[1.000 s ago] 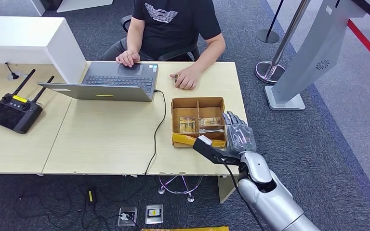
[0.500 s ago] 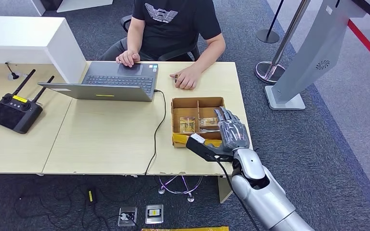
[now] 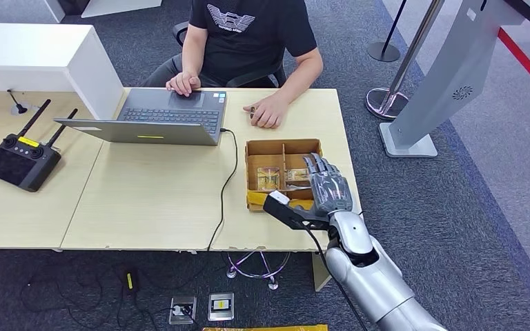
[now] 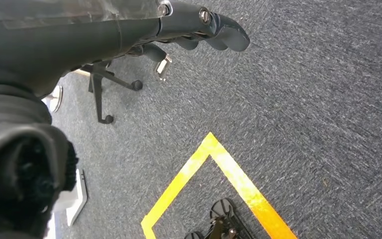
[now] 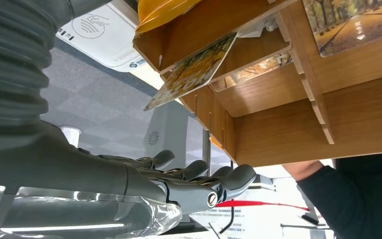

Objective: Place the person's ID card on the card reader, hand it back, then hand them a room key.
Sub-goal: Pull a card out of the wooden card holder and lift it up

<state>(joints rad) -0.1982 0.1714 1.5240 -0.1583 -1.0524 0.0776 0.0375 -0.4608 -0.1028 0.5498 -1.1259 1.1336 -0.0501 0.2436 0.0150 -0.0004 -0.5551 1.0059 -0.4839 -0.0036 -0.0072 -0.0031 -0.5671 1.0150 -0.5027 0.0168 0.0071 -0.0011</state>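
A wooden compartment box stands at the table's right end and holds room key cards printed with an autumn scene. My right hand hovers over the box's right side, fingers spread and holding nothing. In the right wrist view its fingers lie stretched out beside the box, where one card leans out of a compartment. A white plate with a hand icon lies beyond the box. My left hand hangs over the carpet, holding nothing. The person sits across the table.
An open laptop sits before the person, its cable running to the table's front edge. A black remote controller lies at the left. A white partition, a stanchion base and a grey kiosk stand around the table.
My right hand has moved left and slightly forward, from the box's right edge to over its right compartments. The person has not moved.
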